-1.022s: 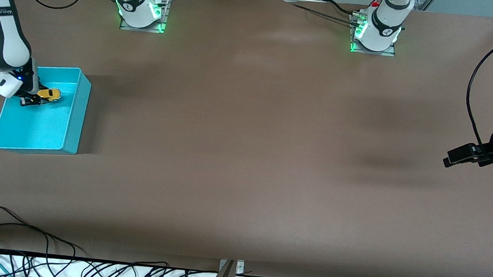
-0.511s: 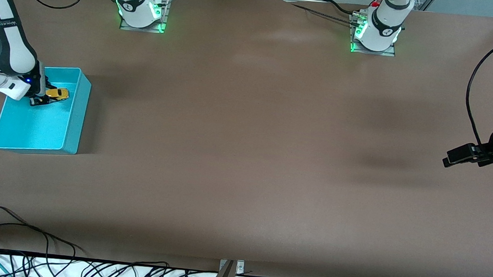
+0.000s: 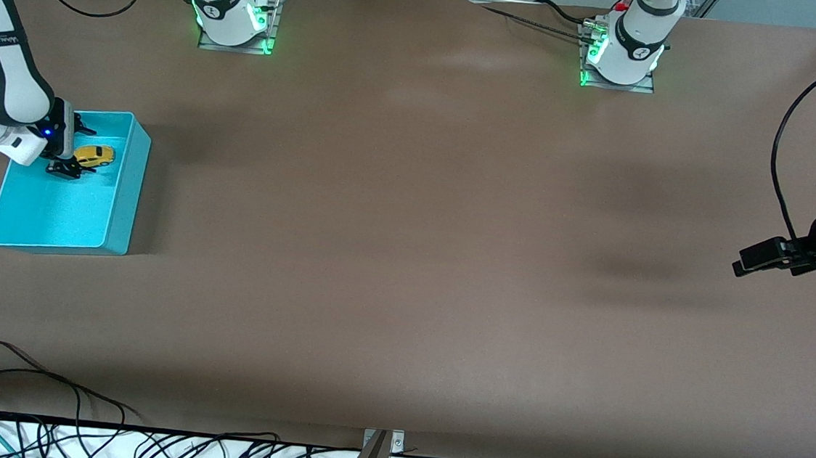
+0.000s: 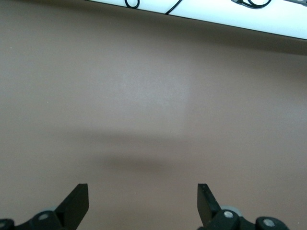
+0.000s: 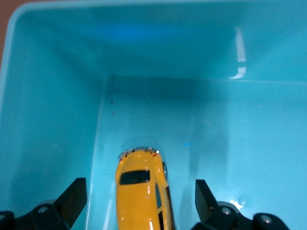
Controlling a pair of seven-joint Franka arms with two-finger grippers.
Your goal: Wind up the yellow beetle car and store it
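Observation:
The yellow beetle car point(image 3: 94, 155) lies on the floor of the turquoise bin point(image 3: 128, 192), in the part of the bin farther from the front camera. In the right wrist view the car point(image 5: 142, 190) sits between the spread fingers with a gap on each side. My right gripper point(image 3: 69, 161) is open, low inside the bin, right beside the car. My left gripper point(image 3: 761, 260) is open and empty, held over the bare table at the left arm's end; its wrist view shows only tabletop between its fingertips point(image 4: 205, 201).
The bin stands at the right arm's end of the brown table point(image 3: 406, 258). Cables point(image 3: 37, 404) run along the table edge nearest the front camera. The two arm bases point(image 3: 232, 11) stand along the top.
My right gripper has let go of the car: it held it over the bin, lowered it, and now the fingers stand apart with the car resting on the bin floor. The left arm has not moved.

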